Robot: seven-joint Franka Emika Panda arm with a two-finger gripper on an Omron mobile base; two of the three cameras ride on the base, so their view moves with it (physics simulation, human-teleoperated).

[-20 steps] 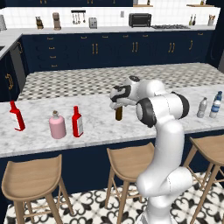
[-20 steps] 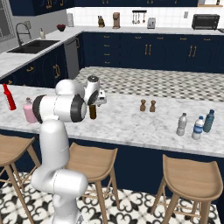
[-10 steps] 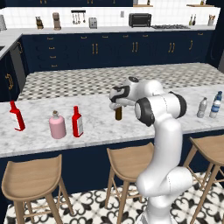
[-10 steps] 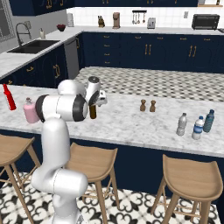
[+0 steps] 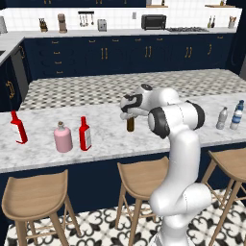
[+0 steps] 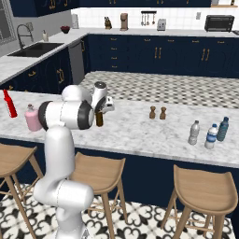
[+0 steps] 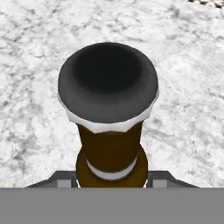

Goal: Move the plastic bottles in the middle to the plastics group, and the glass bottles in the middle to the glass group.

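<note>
Gripper (image 5: 129, 112) sits directly above the upright brown beer bottle (image 5: 130, 124) mid-counter, its vertical neck between the fingertips (image 7: 158, 177); whether they pinch it cannot be told. Glass group, with pink flask (image 5: 62, 138), lies well left.

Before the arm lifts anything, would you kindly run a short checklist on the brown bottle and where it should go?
1. Claw centred over the brown bottle, one finger on each side: ok.
2. Fingers pressing firmly on the bottle: cannot tell.
3. Bottle upright on the counter: ok.
4. Glass group reachable on the counter: pink flask and red bottle standing upright, apart from the brown bottle: ok.
5. Room to set down beside the red bottle: ok.
</note>
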